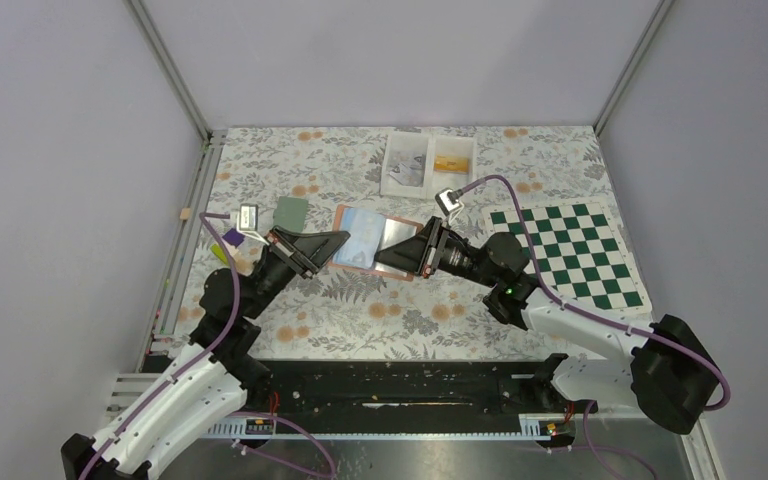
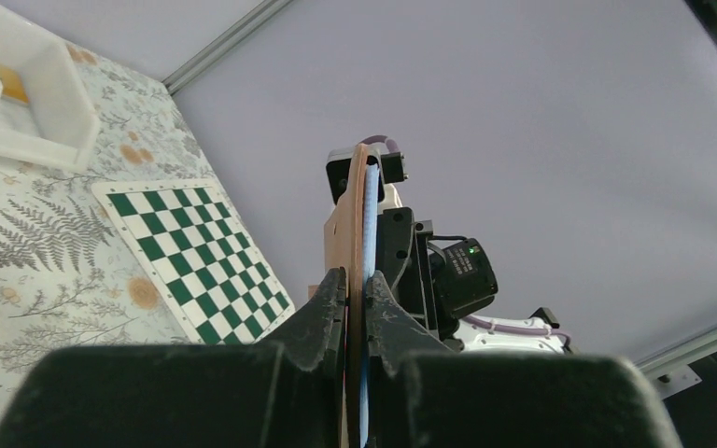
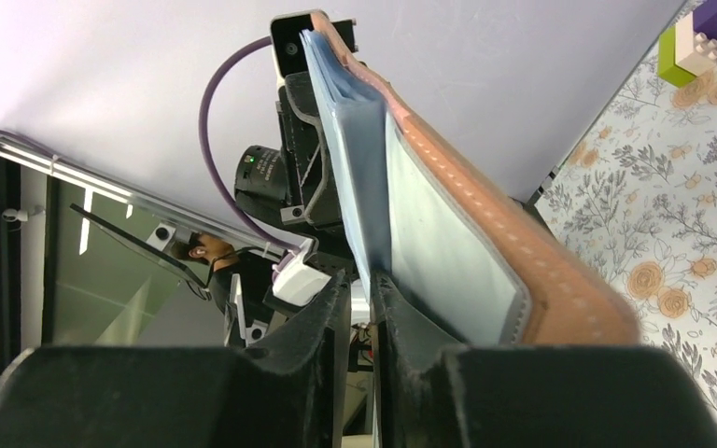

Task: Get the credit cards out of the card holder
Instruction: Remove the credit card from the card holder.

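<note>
Tan-brown booklet-style card holder (image 1: pixel 365 238) w/ light-blue inner panels is open, just left of the green-and-white chessboard mat (image 1: pixel 570 255), held btwn both arms. It seems raised off the floral-print table (image 1: pixel 380 315); can't tell for sure.

L pincer (image 2: pixel 355 291): jaws nearly together, clamped on the holder's far-from-mat edge. Tan cover and a blue panel both sit in the gap, seen edge-on in the left wrist view.

R pincer (image 3: pixel 362 285): jaws close together, pinching a thin light-blue inner leaf on the holder's mat-side half. The stitched tan cover stands free just beside the fingers (image 3: pixel 322 308). Can't tell if a card sits inside that leaf.

Grey-green flat card (image 1: pixel 291 212) lies on the table further left of the mat, past the holder and just beside the L pincer.

Lime, white and purple block stack (image 3: pixel 674 51) is on the table, farthest left from the mat.

White two-compartment tray (image 1: pixel 428 178) is behind the mat's left corner, near the back wall, w/ something orange in its mat-side bin.
</note>
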`<state>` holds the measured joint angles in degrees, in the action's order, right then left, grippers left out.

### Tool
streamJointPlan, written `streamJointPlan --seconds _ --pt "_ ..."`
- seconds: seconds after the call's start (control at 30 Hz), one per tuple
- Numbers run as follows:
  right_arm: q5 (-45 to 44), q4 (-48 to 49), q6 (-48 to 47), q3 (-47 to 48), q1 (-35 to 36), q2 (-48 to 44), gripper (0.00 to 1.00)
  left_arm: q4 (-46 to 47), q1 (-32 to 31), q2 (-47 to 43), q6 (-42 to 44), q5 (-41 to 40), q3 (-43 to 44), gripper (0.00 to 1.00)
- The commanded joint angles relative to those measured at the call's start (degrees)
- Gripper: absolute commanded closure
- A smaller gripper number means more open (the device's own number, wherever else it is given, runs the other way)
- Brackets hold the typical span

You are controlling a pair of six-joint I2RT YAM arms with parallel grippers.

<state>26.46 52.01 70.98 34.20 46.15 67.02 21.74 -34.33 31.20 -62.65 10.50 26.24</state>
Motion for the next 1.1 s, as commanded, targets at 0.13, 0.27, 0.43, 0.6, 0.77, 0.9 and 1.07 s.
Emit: streamJointPlan --seconds 0.13,0.27,0.43,0.6,0.77,0.9,1.07 --pt "-1.0 7.2 0.5 1.9 0.7 1.0 0.76 6.1 -0.2 -0.7 -3.6 2.5 -0.8 1.00" --pt "-0.6 7.1 0.7 1.9 0.7 1.0 0.68 5.7 -0.2 -0.1 -3.3 3.3 -0.6 1.00" --pt "-3.3 -10.5 -7.8 3.5 0.7 -7.6 0.62 -1.0 -0.2 -1.2 2.7 2.0 1.4 1.00" --pt "-10.4 -26.8 -16.6 4.7 0.7 -17.3 0.32 -1.6 -0.2 -0.7 5.0 4.0 2.4 1.00" --pt "-9.6 -41.3 -33.2 12.0 0.6 -20.3 0.23 -2.0 -0.2 2.2 8.3 10.1 4.3 1.00" --pt "-3.7 -51.4 -43.3 19.7 0.6 -17.1 0.18 -2.6 -0.2 2.9 10.1 14.0 4.9 1.00" --pt "0.6 -56.6 -49.8 23.8 0.4 -14.5 0.14 -1.6 -0.2 3.2 10.9 18.1 5.2 1.00"
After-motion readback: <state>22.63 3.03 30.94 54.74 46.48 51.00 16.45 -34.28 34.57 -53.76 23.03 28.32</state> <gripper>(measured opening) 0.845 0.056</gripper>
